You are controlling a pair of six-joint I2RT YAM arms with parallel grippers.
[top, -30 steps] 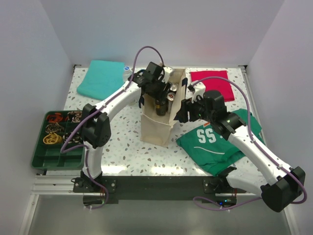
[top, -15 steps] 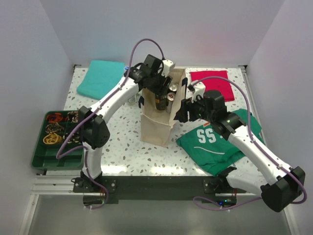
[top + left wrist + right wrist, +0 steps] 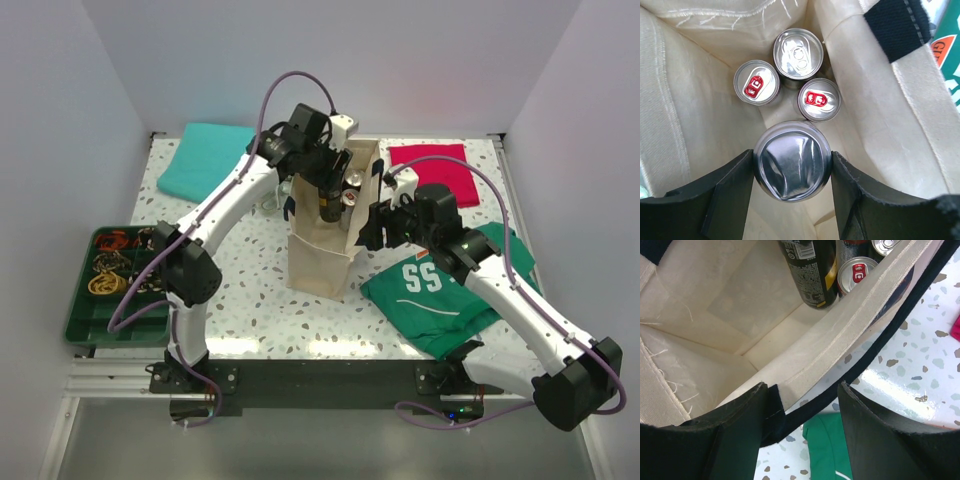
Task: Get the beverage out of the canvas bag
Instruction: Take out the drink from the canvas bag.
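Upward and a little back goes the left arm since a second ago, its elbow swung outward, so the black beverage can (image 3: 329, 203) rides slightly higher in the bag's mouth. At far left a green tray (image 3: 100, 322) sits at the edge of the table (image 3: 250, 290), with a teal cloth (image 3: 205, 160) behind it. The left gripper (image 3: 791, 172) reaches down into the canvas bag (image 3: 320, 265), jaws clamped on the sides of the can, whose silver end faces the wrist camera. The can is still between the bag's walls. Below it stand three more cans (image 3: 800, 52) — two red-tabbed, one plain silver. The bag stands upright mid-table. At its right rim the right gripper (image 3: 801, 390) has its jaws well apart, astride the rim and a navy handle (image 3: 890, 320), one finger inside against the cloth. Rightward lie a green jersey (image 3: 440, 295) and, behind it, a red cloth (image 3: 432, 165).
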